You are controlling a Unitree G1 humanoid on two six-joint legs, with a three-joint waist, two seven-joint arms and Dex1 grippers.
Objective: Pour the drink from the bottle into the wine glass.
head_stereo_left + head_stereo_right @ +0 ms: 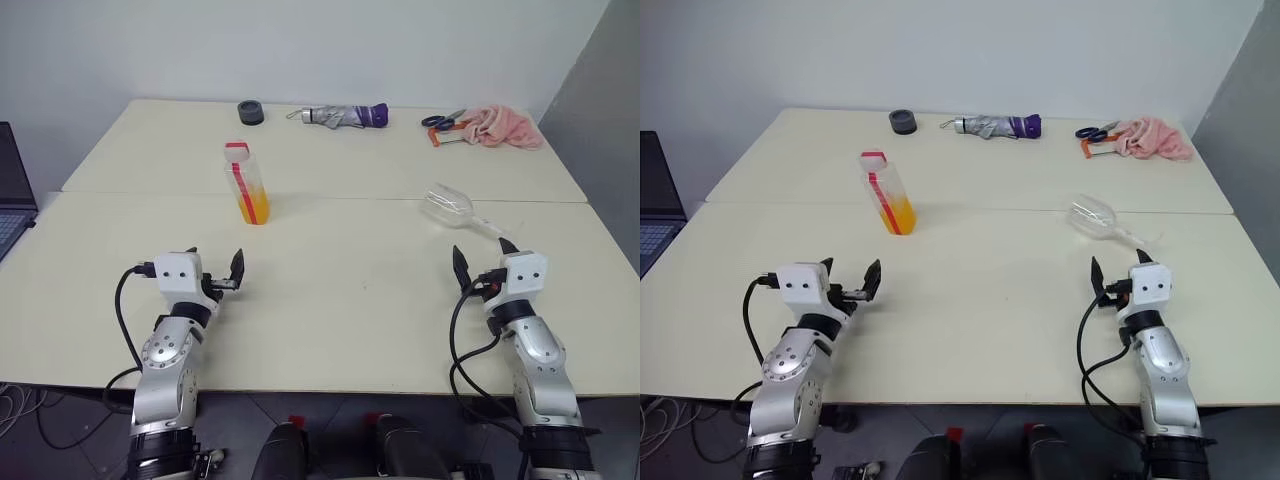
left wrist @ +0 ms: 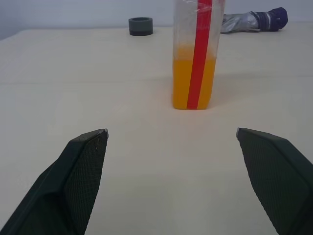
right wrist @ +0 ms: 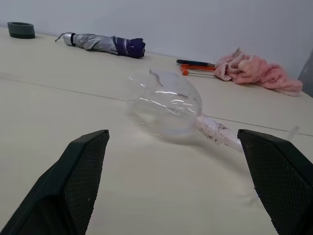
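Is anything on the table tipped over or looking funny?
Yes. The wine glass is lying on its side in front of the right gripper, so nothing could be poured into it as it lies. It looks whole and empty. The bottle stands upright with its orange drink inside, and nothing has spilled.

Surface (image 1: 350,290): pale cream, plain. Bottle (image 1: 247,185): clear, red vertical stripe, red-and-white cap. Drink (image 2: 193,83): translucent orange-yellow. Wine glass (image 3: 166,105): clear, colourless. Left gripper (image 1: 214,268) and right gripper (image 1: 482,260): black fingers with fine mesh texture, white housings. Umbrella (image 1: 345,116): silver-grey with purple end. Cloth (image 1: 505,126): pink. Scissors (image 1: 441,121): dark blue handles. Tape roll (image 1: 251,112): dark grey.
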